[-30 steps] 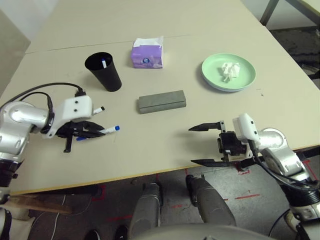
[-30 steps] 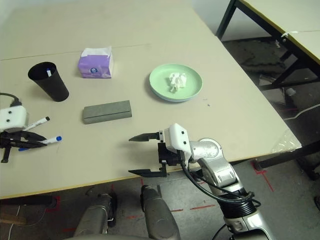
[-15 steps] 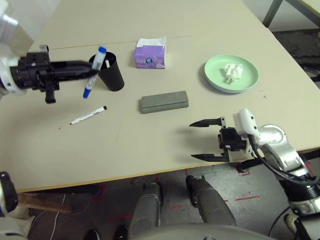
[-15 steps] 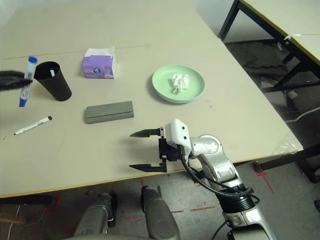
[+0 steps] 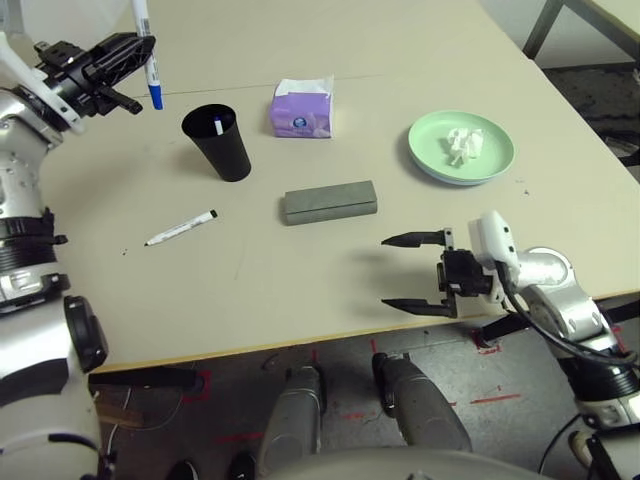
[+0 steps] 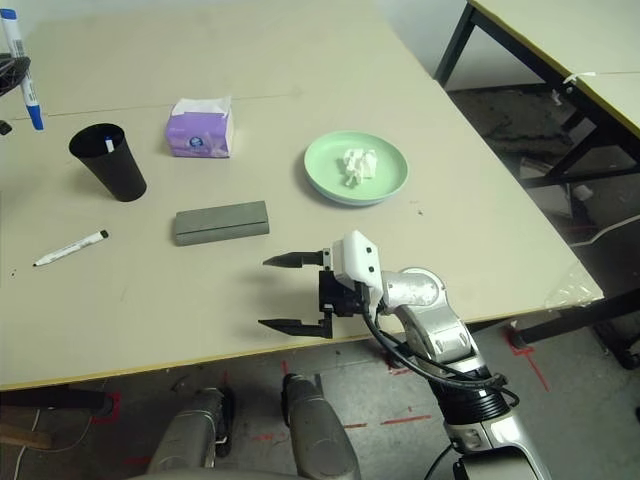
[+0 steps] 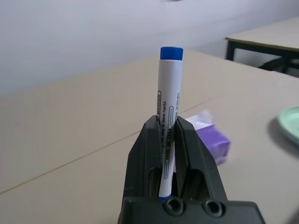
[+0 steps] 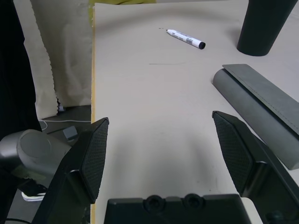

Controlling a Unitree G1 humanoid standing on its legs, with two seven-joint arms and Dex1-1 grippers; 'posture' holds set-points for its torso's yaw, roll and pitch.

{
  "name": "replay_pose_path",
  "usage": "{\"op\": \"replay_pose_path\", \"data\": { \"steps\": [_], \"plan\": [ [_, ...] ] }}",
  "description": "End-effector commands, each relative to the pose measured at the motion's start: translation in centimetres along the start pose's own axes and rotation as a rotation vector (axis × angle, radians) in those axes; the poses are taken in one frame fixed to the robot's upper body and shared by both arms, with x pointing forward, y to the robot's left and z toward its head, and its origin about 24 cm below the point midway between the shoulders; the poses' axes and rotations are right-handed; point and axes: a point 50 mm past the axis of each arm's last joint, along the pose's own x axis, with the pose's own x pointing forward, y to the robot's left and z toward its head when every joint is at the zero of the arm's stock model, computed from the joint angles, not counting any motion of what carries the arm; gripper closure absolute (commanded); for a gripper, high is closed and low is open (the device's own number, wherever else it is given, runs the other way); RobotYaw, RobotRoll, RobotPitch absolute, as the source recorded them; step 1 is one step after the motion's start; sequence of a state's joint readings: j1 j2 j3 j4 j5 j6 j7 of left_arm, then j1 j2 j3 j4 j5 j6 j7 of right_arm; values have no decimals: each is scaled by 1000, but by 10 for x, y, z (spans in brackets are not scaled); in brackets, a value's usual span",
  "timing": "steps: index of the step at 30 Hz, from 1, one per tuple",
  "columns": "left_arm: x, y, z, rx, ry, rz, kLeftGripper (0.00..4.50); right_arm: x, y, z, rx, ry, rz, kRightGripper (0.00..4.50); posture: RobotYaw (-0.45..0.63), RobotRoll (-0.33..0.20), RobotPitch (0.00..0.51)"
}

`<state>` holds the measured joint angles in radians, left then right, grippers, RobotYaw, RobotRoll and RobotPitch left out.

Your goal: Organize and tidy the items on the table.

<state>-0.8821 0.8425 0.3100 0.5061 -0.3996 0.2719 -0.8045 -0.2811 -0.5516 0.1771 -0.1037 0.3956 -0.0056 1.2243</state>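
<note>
While the left gripper [image 7: 167, 154] was raised well above the far left part of the table [image 5: 300, 290], a blue-capped marker [image 5: 146, 45] was pinched upright between its two black fingers [image 7: 191, 154], the smooth white cylindrical barrel printed with dark lettering and the blue cap seen at the lower end from the head views; the matte black fingers were closed tight against the barrel. A tapered black cup [image 5: 220, 140], glossy and round-mouthed, stood on the pale beige tabletop below and to the right of the held marker, with a white marker end [image 5: 218, 127] seen inside its rim; a second slim white marker with a black cap [image 5: 180, 228] lay flat, apart from the cup and nearer the front edge. A grey glasses case [image 5: 330, 202], a long rounded bar with a felt-like surface, lay near the middle; a purple tissue box [image 5: 299, 110], boxy, with white tissue puffed from its top, stood beyond it. A light-green round plate [image 5: 495, 170], smooth and shallow, held a crumpled white tissue [image 5: 462, 143] at the right. The right gripper [image 5: 410, 272] was held just above the front edge, its pointed black fingers spread wide with nothing between them.
</note>
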Motion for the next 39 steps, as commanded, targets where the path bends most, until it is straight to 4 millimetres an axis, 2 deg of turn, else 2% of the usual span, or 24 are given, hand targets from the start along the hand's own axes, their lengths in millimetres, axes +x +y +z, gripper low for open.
{"op": "replay_pose_path", "data": {
  "steps": [1, 11, 17, 22, 28, 32, 39],
  "plan": [
    [8, -3, -12, 27, 9, 25, 4240, 0, -1, 2, -4, 1, -11, 0, -128, 0, 208],
    [31, -17, -40, 31, 0, 55, 4240, 0, 0, 2, 7, 14, -39, 0, -151, 0, 219],
    [38, -21, -45, 30, -13, 54, 4240, -7, -3, -2, 62, 62, -168, 0, -156, 0, 220],
    [38, -23, -48, 28, -11, 50, 4240, -13, -15, 0, 140, 37, -372, 0, -160, 0, 220],
    [36, -23, -51, 20, -8, 62, 4240, -14, -18, 5, 185, -10, -517, 0, -160, 0, 218],
    [35, -23, -54, 9, -11, 79, 4240, -15, -18, 6, 190, -18, -564, 0, -169, 0, 218],
    [34, -28, -64, 1, -7, 88, 4240, -15, -13, 6, 182, 5, -543, 0, -173, 0, 214]
  ]
}}
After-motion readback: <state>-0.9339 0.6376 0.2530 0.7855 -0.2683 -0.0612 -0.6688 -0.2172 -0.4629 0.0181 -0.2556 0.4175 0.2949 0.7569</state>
